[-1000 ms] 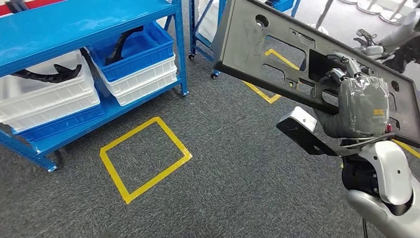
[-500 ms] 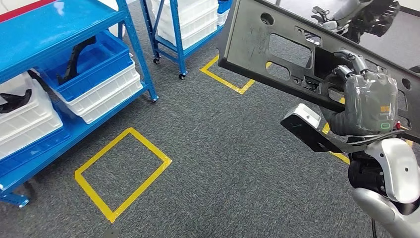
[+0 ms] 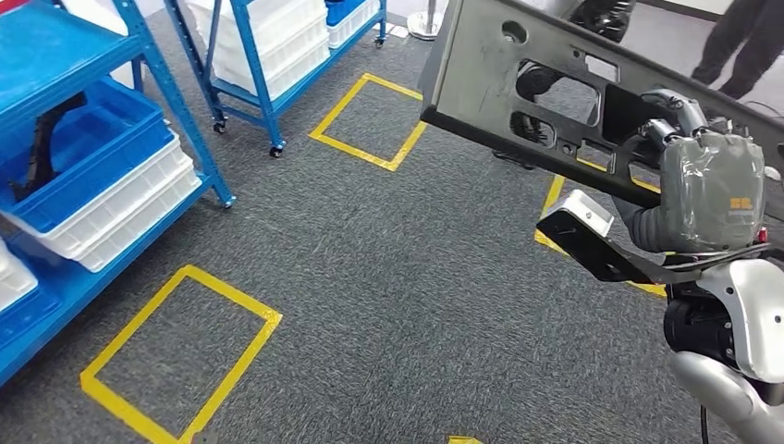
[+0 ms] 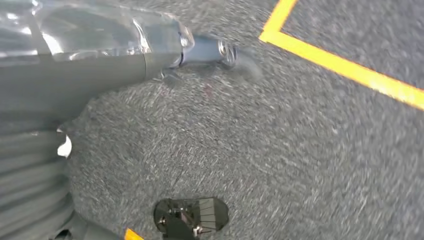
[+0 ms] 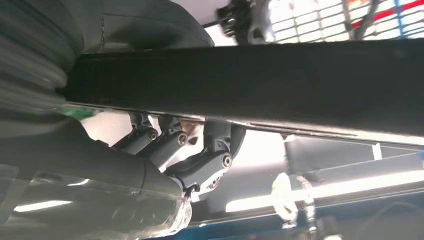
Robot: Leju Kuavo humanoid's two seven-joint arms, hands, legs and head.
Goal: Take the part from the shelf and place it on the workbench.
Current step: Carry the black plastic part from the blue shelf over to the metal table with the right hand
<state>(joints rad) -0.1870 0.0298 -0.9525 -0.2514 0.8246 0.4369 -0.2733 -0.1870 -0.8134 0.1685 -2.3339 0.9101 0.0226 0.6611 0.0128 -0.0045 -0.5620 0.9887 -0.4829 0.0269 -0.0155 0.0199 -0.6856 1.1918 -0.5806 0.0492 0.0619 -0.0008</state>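
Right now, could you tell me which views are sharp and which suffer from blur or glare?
Head view: sharp and evenly lit, the dark panel in the right hand crisp. Left wrist view: the carpet is streaked with motion blur. Right wrist view: the panel is a dark silhouette against blown-out bright background; fingers readable.

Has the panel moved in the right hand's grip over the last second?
No. The panel sits the same against the right hand; the blue shelf slid left because the camera turned.

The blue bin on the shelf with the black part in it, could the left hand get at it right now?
Probably not. The left hand hangs low over the carpet, and the blue bin sits off to the side on the shelf, apparently beyond reach.
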